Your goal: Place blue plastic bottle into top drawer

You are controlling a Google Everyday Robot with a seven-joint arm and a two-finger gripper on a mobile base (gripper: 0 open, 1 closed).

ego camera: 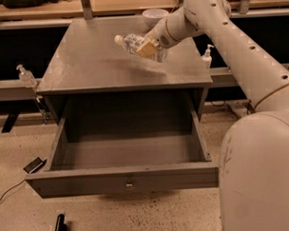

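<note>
The blue plastic bottle (pixel 138 45) is held above the grey cabinet top (pixel 85 67), lying nearly level with its white cap pointing left. My gripper (pixel 149 47) is shut on the bottle's middle, reaching in from the upper right. The top drawer (pixel 125 177) is pulled wide open below the cabinet top, with its flat front panel and small round knob (pixel 130 185) facing me. The drawer's inside looks bare.
A white bowl (pixel 155 15) stands at the back of the cabinet top. Small pump-top dispenser bottles stand at the left (pixel 26 75) and at the right (pixel 207 56) on a lower ledge. A dark phone-like object (pixel 34 165) and a black object (pixel 59 227) lie on the speckled floor.
</note>
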